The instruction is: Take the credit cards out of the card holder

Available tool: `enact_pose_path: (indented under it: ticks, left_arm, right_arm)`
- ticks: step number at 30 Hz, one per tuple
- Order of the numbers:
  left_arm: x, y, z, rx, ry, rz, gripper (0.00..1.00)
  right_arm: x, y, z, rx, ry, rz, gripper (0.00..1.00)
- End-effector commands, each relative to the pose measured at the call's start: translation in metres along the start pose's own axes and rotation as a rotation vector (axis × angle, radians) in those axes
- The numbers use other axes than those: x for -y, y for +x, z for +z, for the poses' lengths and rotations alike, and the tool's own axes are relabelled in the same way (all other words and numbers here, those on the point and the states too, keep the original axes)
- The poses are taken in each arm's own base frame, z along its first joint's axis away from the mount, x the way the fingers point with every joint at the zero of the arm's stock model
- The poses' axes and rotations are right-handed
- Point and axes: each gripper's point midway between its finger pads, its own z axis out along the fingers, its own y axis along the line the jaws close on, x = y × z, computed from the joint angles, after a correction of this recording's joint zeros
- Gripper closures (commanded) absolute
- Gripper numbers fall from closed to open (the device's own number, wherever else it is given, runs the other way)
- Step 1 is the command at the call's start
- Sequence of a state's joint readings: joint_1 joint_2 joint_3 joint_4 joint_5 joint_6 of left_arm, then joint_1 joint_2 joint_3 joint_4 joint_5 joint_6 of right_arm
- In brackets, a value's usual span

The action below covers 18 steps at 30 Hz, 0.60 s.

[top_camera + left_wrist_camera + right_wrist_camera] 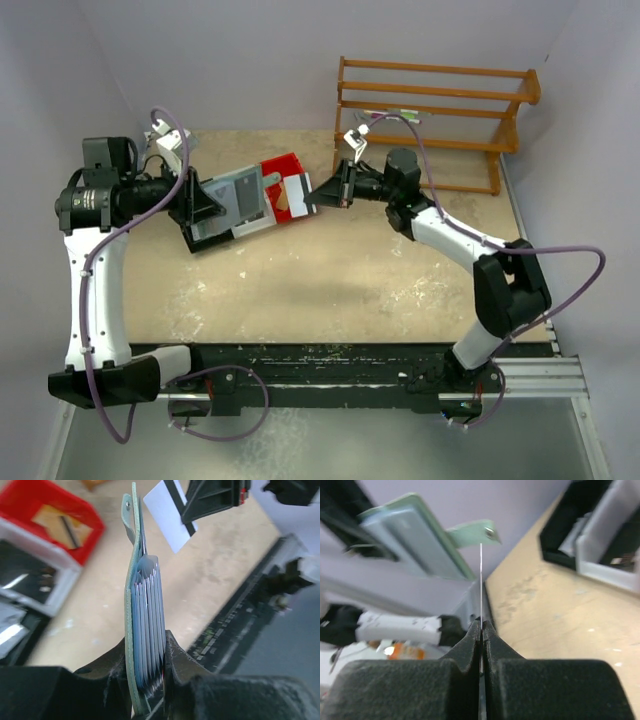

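The card holder (129,630) was clamped in my left tool (146,652). My right tool (481,626) pinched one card (165,522), free of it. Next, I should drop it on the table (330,290).

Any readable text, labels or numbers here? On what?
None readable.
The card in the right gripper: white face, dark stripe, no print visible.
The card holder: no lettering visible.
The white strip in the right wrist view: dark marks, too blurred to read.
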State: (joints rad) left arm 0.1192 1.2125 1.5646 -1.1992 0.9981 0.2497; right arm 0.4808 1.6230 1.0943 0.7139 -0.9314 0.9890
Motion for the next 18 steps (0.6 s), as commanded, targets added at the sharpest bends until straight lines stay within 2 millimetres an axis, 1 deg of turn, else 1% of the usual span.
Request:
enact_pose_path:
  ticks: [1, 3, 4, 5, 6, 8, 9, 10, 12, 15, 18]
  left_arm:
    - [-0.036, -0.036, -0.030, 0.062, -0.338, 0.146, 0.87]
    - [-0.040, -0.047, -0.039, 0.097, -0.406, 0.176, 0.87]
    - [-0.041, -0.052, -0.042, 0.113, -0.432, 0.185, 0.87]
    - [-0.039, -0.056, -0.044, 0.126, -0.437, 0.193, 0.87]
    - [-0.035, -0.059, -0.044, 0.136, -0.420, 0.202, 0.87]
    - [-0.017, -0.062, -0.040, 0.160, -0.335, 0.206, 0.87]
    - [-0.006, -0.064, -0.038, 0.178, -0.278, 0.202, 0.87]
    - [0.005, -0.065, -0.037, 0.196, -0.233, 0.200, 0.87]
    - [0.018, -0.068, -0.036, 0.225, -0.179, 0.205, 0.86]
    - [0.027, -0.067, -0.037, 0.234, -0.148, 0.199, 0.86]
    - [0.035, -0.061, -0.035, 0.218, -0.096, 0.174, 0.86]
  right_arm:
    - [0.052, -0.010, 0.021, 0.017, 0.204, -0.069, 1.00]
    - [0.057, -0.001, 0.043, -0.001, 0.197, -0.060, 1.00]
    - [0.064, 0.006, 0.056, -0.020, 0.203, -0.051, 1.00]
    - [0.060, 0.008, 0.071, -0.031, 0.188, -0.063, 1.00]
    - [0.059, 0.014, 0.086, -0.049, 0.174, -0.063, 1.00]
    - [0.058, 0.025, 0.114, -0.080, 0.151, -0.060, 1.00]
    - [0.062, 0.032, 0.126, -0.093, 0.150, -0.051, 1.00]
    - [0.065, 0.035, 0.137, -0.098, 0.146, -0.046, 1.00]
    - [0.074, 0.043, 0.158, -0.106, 0.142, -0.020, 1.00]
    - [0.088, 0.050, 0.188, -0.108, 0.142, -0.008, 1.00]
    - [0.102, 0.054, 0.213, -0.093, 0.138, 0.011, 1.00]
